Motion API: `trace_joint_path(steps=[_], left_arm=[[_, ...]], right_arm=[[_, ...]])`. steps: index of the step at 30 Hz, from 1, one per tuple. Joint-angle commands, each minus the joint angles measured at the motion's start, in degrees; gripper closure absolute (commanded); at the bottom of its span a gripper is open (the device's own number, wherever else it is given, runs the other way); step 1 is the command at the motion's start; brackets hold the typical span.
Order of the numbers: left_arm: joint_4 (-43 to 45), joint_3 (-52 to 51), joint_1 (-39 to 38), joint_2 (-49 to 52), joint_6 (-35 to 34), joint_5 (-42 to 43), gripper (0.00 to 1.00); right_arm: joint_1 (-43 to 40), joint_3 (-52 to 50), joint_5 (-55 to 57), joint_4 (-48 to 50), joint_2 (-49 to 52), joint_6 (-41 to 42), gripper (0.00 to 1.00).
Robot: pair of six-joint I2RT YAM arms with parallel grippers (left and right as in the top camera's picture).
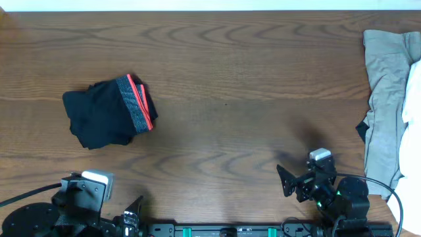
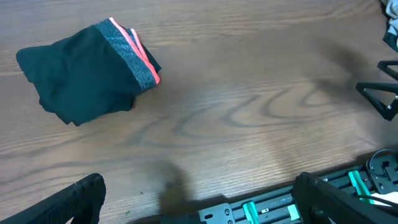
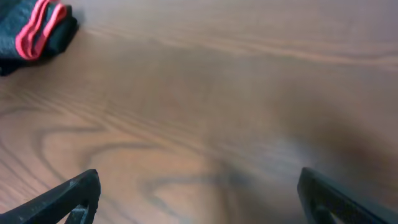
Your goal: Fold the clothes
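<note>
The black pants [image 1: 108, 113] lie folded into a small bundle on the left of the table, their grey waistband with red-orange edge [image 1: 138, 105] facing right. They also show in the left wrist view [image 2: 84, 74] and at the top left corner of the right wrist view [image 3: 34, 28]. A pile of khaki and white clothes [image 1: 388, 99] lies at the right edge. My left gripper [image 2: 199, 199] is open and empty near the front edge, well short of the bundle. My right gripper [image 3: 199, 193] is open and empty at the front right [image 1: 293, 181].
The wooden table [image 1: 230, 79] fills the view. A black rail with green clips [image 2: 298, 199] runs along the front edge between the two arm bases. The khaki pile lies on the table's right side.
</note>
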Motion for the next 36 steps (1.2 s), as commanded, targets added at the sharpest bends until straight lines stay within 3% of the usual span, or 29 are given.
trace_joint_path(steps=[1,14,19,28,36], left_arm=[[-0.7,-0.1,-0.3,0.2,-0.5,0.1,0.02],[0.5,-0.1,-0.1,0.1,-0.2,-0.1,0.02],[22.0,-5.3,3.3,-0.1,2.7,3.1,0.02],[52.8,-34.6,6.3,-7.0,2.9,17.9,0.02],[61.2,-52.8,6.3,-17.6,3.0,17.9,0.02]], right_arm=[[-1.0,-0.3,0.4,-0.2,-0.5,-0.7,0.01],[-1.0,-0.3,0.4,-0.2,-0.5,-0.7,0.01],[-1.0,-0.3,0.4,-0.2,-0.5,-0.7,0.01],[-1.0,-0.3,0.4,-0.2,-0.5,-0.7,0.01],[-1.0,-0.3,0.4,-0.2,-0.5,-0.7,0.01]])
